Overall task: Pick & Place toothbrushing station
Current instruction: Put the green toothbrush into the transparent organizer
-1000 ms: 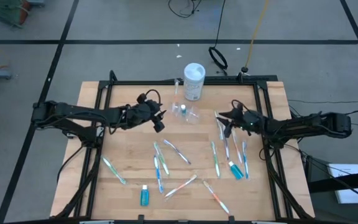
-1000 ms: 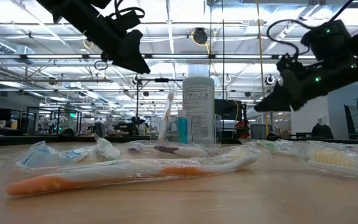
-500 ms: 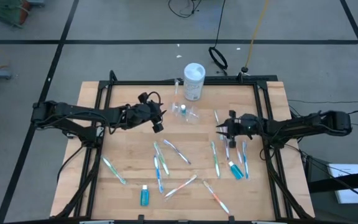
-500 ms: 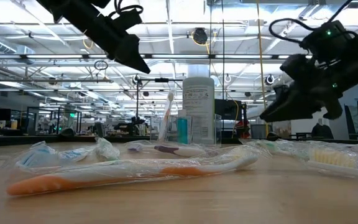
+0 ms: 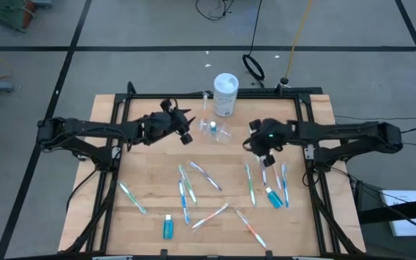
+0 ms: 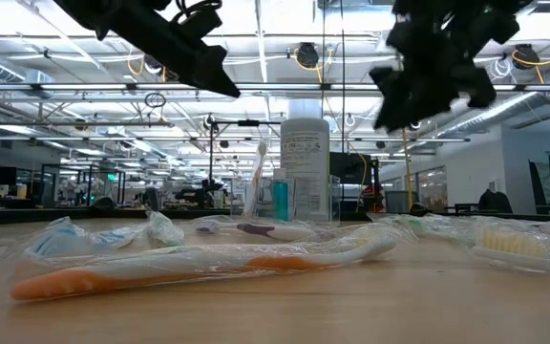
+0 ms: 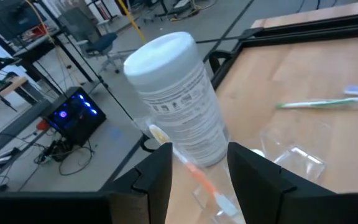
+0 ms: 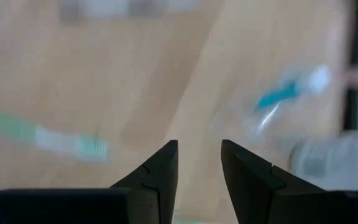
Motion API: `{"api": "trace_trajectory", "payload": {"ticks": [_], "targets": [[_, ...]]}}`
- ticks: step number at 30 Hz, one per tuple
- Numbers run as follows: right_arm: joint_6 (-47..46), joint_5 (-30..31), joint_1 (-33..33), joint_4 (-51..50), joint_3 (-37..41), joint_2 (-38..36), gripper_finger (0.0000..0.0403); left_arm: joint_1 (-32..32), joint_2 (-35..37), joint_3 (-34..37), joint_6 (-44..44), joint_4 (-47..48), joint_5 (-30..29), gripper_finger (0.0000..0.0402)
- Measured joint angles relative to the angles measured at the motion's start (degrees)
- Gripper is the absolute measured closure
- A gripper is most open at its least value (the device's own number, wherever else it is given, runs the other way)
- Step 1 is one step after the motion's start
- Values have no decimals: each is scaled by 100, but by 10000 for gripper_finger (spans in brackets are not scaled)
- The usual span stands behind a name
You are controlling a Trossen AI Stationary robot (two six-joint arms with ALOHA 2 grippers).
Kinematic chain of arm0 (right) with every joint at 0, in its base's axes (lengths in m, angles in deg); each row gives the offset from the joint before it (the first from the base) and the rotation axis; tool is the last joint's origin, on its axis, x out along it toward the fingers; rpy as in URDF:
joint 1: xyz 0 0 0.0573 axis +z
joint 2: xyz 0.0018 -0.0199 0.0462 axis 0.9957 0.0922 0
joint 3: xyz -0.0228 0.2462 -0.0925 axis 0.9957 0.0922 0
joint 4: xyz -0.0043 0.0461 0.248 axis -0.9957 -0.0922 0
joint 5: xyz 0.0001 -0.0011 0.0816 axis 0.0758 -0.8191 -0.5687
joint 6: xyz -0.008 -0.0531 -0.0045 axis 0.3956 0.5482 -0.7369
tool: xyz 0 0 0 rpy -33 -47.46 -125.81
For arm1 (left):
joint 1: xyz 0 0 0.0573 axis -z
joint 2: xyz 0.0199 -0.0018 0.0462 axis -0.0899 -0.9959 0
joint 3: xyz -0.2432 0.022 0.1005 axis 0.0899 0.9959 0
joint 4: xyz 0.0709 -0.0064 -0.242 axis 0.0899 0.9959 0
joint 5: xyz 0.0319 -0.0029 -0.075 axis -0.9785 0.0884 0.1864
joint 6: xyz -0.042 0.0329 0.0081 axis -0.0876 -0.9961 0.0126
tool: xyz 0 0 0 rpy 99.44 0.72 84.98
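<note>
Clear toothbrushing station (image 5: 215,131) sits on the desk (image 5: 150,209) at 6 o'clock of the white-capped container (image 5: 225,94), left gripper (image 5: 188,130) at its 9 o'clock, right gripper (image 5: 255,144) at 3, both raised, fingers parted and empty.

Wrapped toothbrushes (image 5: 250,183), white-capped container (image 5: 225,94)

Both dark arms reach in from the sides toward the middle of the far half, raised above the surface. The left gripper (image 5: 187,124) sits at the end of an arm stretched nearly straight inward, its two fingers (image 7: 156,177) parted with nothing between them. The right gripper (image 5: 254,144) hangs from a bent wrist, its fingers (image 8: 159,173) likewise parted and empty.
</note>
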Motion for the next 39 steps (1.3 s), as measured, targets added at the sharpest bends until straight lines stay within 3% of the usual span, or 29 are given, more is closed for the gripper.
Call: {"api": "trace_trajectory", "payload": {"ticks": [6, 13, 15, 23, 28, 32, 39], "targets": [[795, 312, 102, -713, -66, 1083, 289, -186, -4, 0, -216, -11, 2, 245], [1651, 1624, 325, -1238, -66, 1729, 289, -323, -4, 0, -452, -36, 2, 245], [1753, 1753, 357, -1339, -65, 1836, 289, -355, -4, 0, -467, -47, 1, 245], [2077, 1714, 376, -694, 1, 2109, 289, -413, -4, 0, -393, -50, 3, 245], [2215, 1072, 354, -299, 271, 2092, 289, -411, -4, 0, -233, -50, 208, 245], [2097, 1029, 405, 106, 557, 2068, 292, -410, -4, 0, -207, -50, 479, 245], [1100, 787, 463, 370, 632, 2080, 363, -408, -4, 0, 183, -48, 752, 245]]}}
